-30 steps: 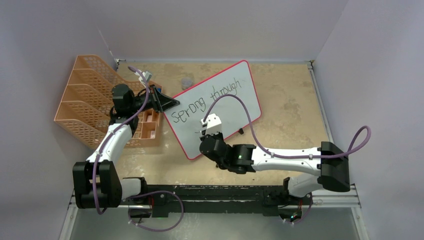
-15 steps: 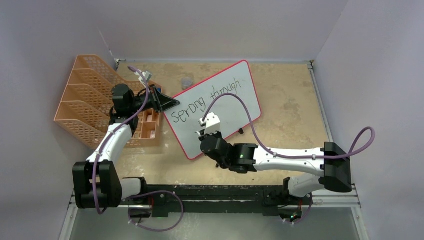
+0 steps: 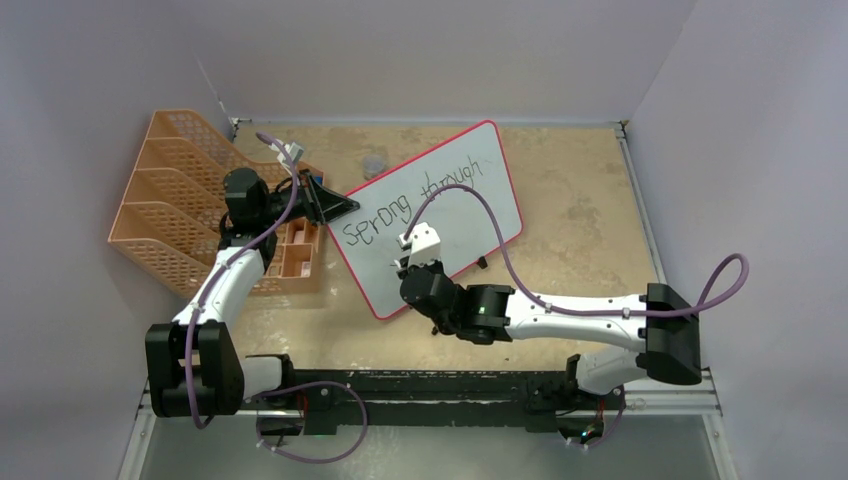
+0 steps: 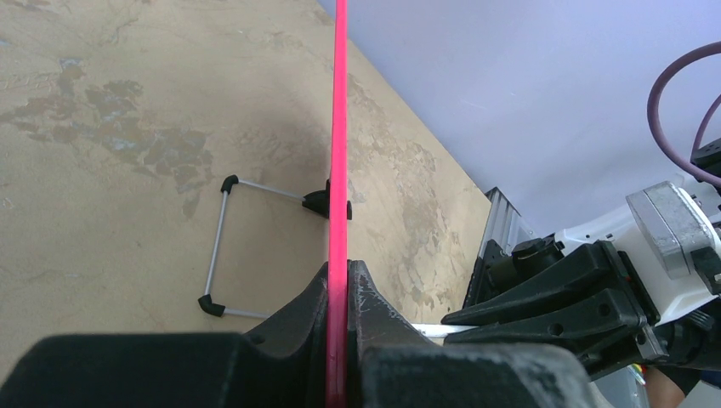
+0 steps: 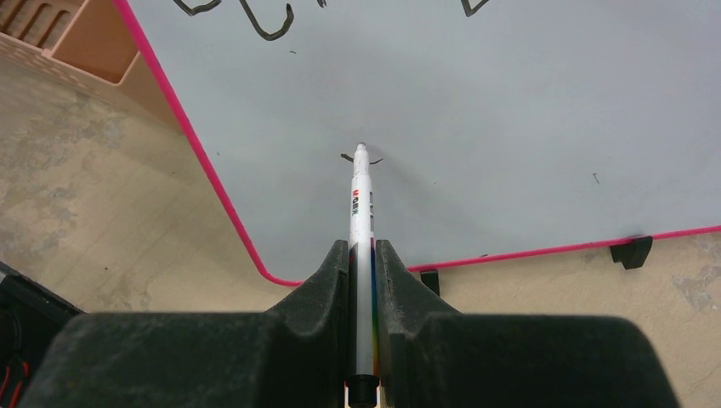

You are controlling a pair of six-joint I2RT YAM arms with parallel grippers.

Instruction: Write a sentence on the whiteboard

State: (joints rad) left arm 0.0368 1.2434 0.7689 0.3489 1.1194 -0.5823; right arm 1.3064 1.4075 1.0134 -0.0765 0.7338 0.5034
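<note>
Where we begin, far left: file rack (image 3: 160, 215), orange mesh, just beside the left end of the whiteboard (image 3: 480, 205).
Left gripper (image 3: 335, 207): pressed together on the red-pink frame (image 4: 339, 127) at the left edge, which we take as steadying it.
Whiteboard: propped at a slant mid-table on a wire stand (image 4: 217, 246) and black feet (image 5: 631, 252). We judge it light, stiff and slick-faced, likely to skid or rock under pen pressure, so the thin frame edge is the sound place to hold.
Sentence (image 3: 415, 200): "Sprong through" runs along the upper part; below it we see only a small first stroke at the pen tip.
Right gripper (image 5: 363, 255): pinching the marker between both fingers.
Marker (image 5: 363, 212): slim white barrel, tip touching the board; it looks smooth, so we would clamp it mid-barrel.
Table (image 3: 590, 220): mottled tan, worn in patches, flat.
Room: plain pale walls (image 3: 450, 50) close on three sides, leaving us little room to swing wide.
</note>
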